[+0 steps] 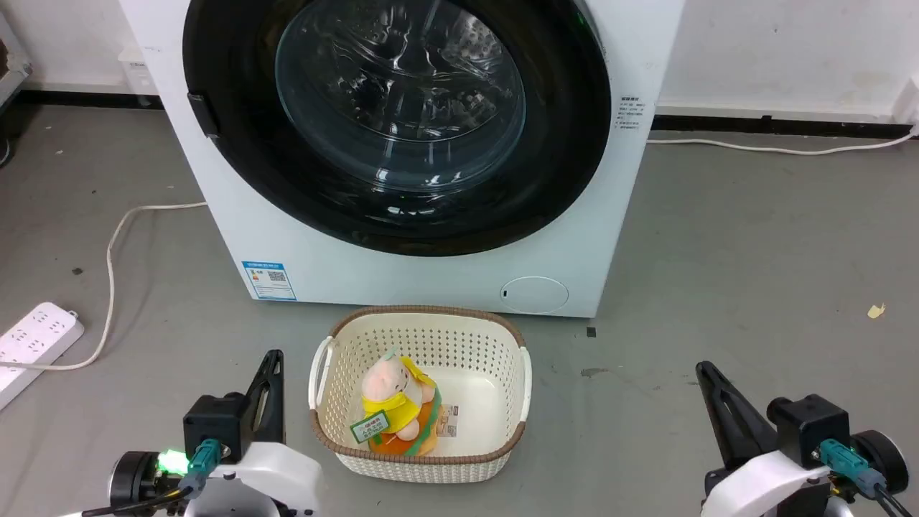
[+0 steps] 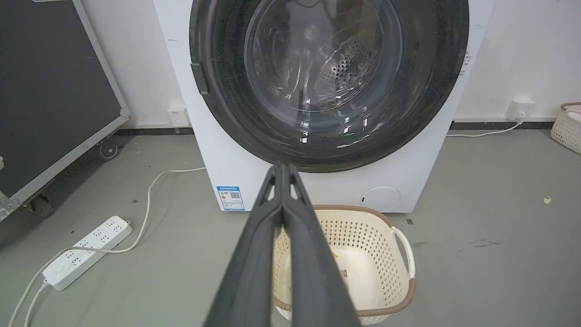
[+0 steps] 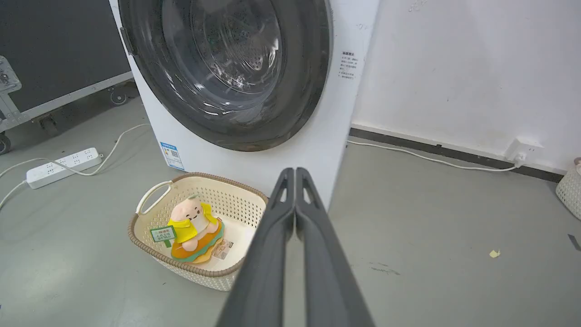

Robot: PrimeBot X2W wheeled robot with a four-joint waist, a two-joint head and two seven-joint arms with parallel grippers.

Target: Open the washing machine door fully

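The washing machine door point(image 1: 567, 129), a big glossy black disc with a clear domed centre, lies closed flat against the white machine front; it also fills the top of the left wrist view point(image 2: 435, 81) and the right wrist view point(image 3: 304, 81). A small black handle tab point(image 1: 203, 115) sits on its left rim. My left gripper point(image 1: 271, 357) is low at the lower left, fingers pressed together, well short of the machine. My right gripper point(image 1: 702, 368) is low at the lower right, likewise shut and holding nothing. The same shut fingertips appear in the wrist views point(image 2: 282, 165) point(image 3: 295, 170).
A cream laundry basket point(image 1: 502, 337) with a plush toy point(image 1: 395, 402) stands on the floor right before the machine. A white power strip point(image 1: 32, 337) and its cable point(image 1: 111, 266) lie at the left. A wheeled black case point(image 2: 50, 100) stands further left. Another cable point(image 1: 775, 148) runs along the right wall.
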